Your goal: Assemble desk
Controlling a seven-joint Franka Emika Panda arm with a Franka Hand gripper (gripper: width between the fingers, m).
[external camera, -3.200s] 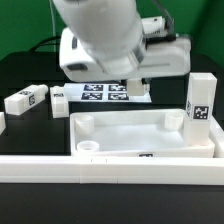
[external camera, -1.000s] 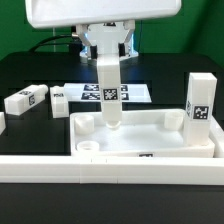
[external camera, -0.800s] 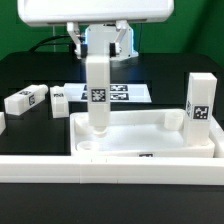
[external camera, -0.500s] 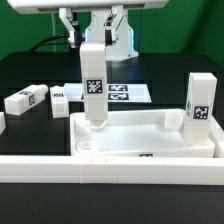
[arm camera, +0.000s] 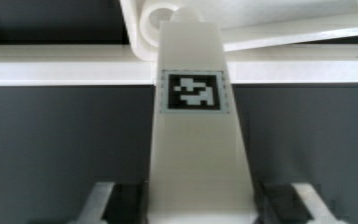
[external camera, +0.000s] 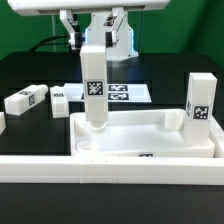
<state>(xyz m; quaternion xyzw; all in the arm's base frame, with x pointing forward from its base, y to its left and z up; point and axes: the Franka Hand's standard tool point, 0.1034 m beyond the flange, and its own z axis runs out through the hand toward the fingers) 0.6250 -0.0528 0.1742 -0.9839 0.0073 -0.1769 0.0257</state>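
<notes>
The desk top [external camera: 150,138] is a white tray with a raised rim, lying in the middle of the exterior view. My gripper [external camera: 93,38] is shut on a white square leg [external camera: 93,95] held upright, its tag facing the camera. The leg's lower end is at the far-left corner socket [external camera: 88,124]. In the wrist view the leg [arm camera: 194,140] runs between my fingers [arm camera: 108,203] down to the socket [arm camera: 165,14] and the rim [arm camera: 60,68]. A second leg [external camera: 200,100] stands upright at the near-right corner. Two more legs [external camera: 25,100] [external camera: 57,97] lie loose on the exterior view's left.
The marker board [external camera: 122,93] lies flat behind the desk top. A long white rail [external camera: 110,167] runs across the front. A round socket [external camera: 88,148] shows in the near-left corner of the tray. The table surface is black.
Over the last second the held leg moved toward the exterior view's left, to the far-left corner socket. It is still moving.
</notes>
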